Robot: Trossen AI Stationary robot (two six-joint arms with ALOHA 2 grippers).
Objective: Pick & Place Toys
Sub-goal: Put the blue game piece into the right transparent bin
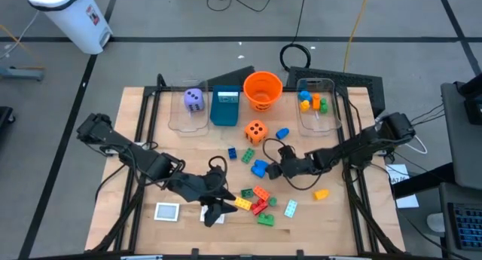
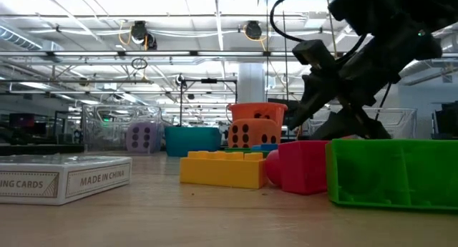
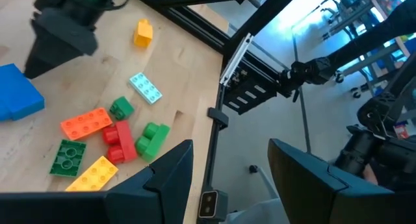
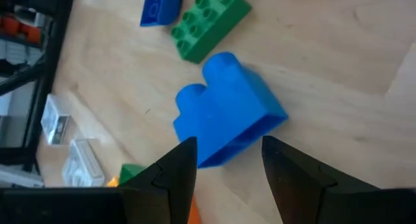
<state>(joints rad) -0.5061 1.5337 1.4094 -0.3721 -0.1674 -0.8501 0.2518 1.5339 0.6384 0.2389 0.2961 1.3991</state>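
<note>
Bricks of glossy studded plastic lie scattered mid-table; a chunky blue brick [image 4: 227, 110] sits just ahead of the right gripper [image 4: 224, 160], whose dark fingers stand apart. Left gripper [image 3: 227, 172], near the front edge, is parted too, seemingly holding nothing.

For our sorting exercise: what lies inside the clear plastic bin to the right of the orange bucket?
The clear plastic bin holds a few small bricks: blue, yellow-orange, orange and green, clustered at its far end. Whether more lie beneath them cannot be seen.
</note>
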